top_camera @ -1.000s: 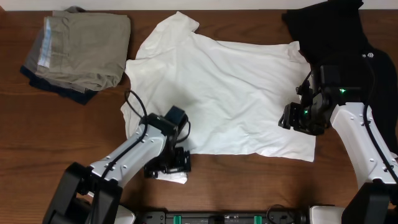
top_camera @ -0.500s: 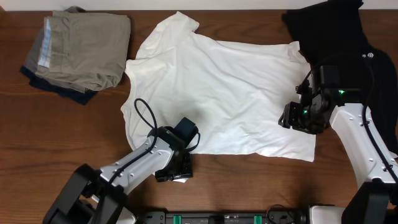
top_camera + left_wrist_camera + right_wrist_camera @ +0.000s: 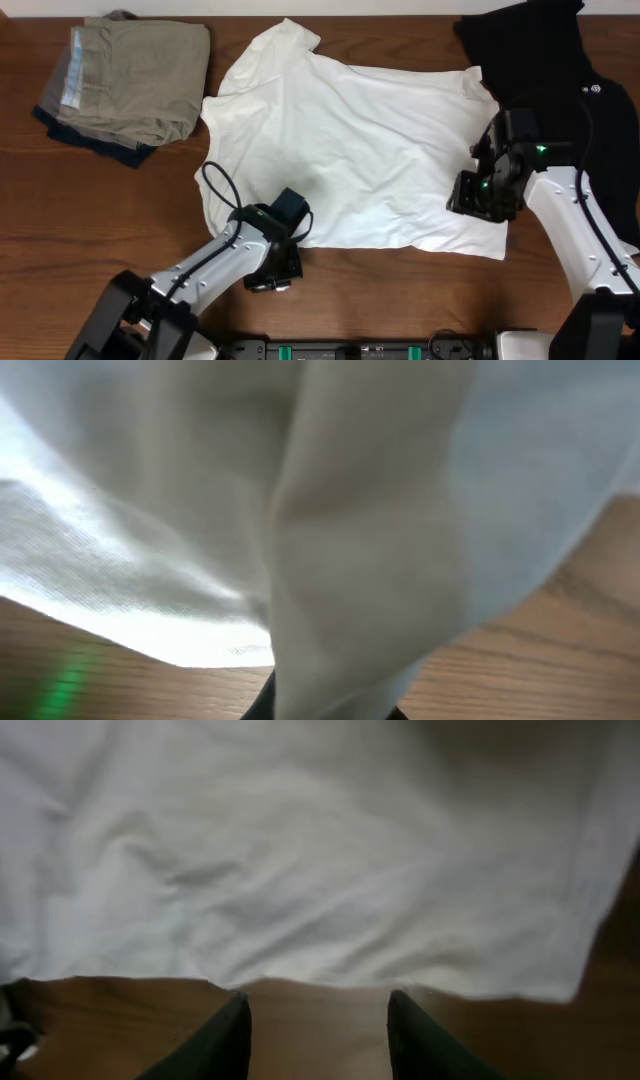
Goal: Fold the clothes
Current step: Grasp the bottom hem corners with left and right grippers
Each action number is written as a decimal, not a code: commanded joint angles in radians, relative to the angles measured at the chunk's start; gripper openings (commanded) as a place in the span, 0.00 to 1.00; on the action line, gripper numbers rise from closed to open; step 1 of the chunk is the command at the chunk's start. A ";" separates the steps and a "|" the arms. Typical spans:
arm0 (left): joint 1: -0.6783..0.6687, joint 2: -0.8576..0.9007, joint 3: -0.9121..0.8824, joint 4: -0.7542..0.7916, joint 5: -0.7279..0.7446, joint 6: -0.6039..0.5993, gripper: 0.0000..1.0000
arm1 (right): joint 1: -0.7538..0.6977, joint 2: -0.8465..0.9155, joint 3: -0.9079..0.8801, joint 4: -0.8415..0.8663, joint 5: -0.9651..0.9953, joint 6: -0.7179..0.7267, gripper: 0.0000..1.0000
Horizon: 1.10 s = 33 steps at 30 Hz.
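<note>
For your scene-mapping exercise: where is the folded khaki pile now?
In the overhead view, the folded khaki pile sits in the far left corner of the table, beside the white T-shirt.

The T-shirt (image 3: 360,150) is white cloth, matt and soft, lightly creased; the left wrist view shows its fine knit. The desk (image 3: 100,210) is dark brown wood, grained, with a low sheen. The folded clothes (image 3: 140,80) far left and the black garment (image 3: 540,50) far right are matt cloth. The right gripper (image 3: 318,1005) has matt black fingers (image 3: 222,1040); the right arm (image 3: 570,215) has a smooth white plastic shell.
</note>
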 commanded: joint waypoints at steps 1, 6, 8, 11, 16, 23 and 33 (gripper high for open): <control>0.050 -0.011 0.016 0.004 -0.035 0.034 0.06 | 0.008 -0.014 -0.039 -0.048 0.142 0.115 0.41; 0.122 -0.013 0.016 0.016 -0.036 0.056 0.06 | 0.001 -0.015 -0.131 -0.018 0.221 0.209 0.42; 0.148 -0.013 0.016 0.023 -0.036 0.056 0.06 | -0.010 -0.015 -0.187 0.033 0.222 0.224 0.42; 0.173 -0.013 0.016 0.029 -0.037 0.060 0.06 | -0.047 -0.015 -0.263 0.092 0.222 0.223 0.43; 0.191 -0.013 0.016 0.050 -0.043 0.067 0.06 | -0.166 -0.015 -0.340 0.164 0.220 0.191 0.45; 0.191 -0.013 0.016 0.069 -0.043 0.067 0.06 | -0.255 -0.015 -0.348 0.236 0.216 0.088 0.47; 0.191 -0.013 0.016 0.068 -0.043 0.074 0.06 | -0.259 -0.015 -0.354 0.307 0.167 0.039 0.48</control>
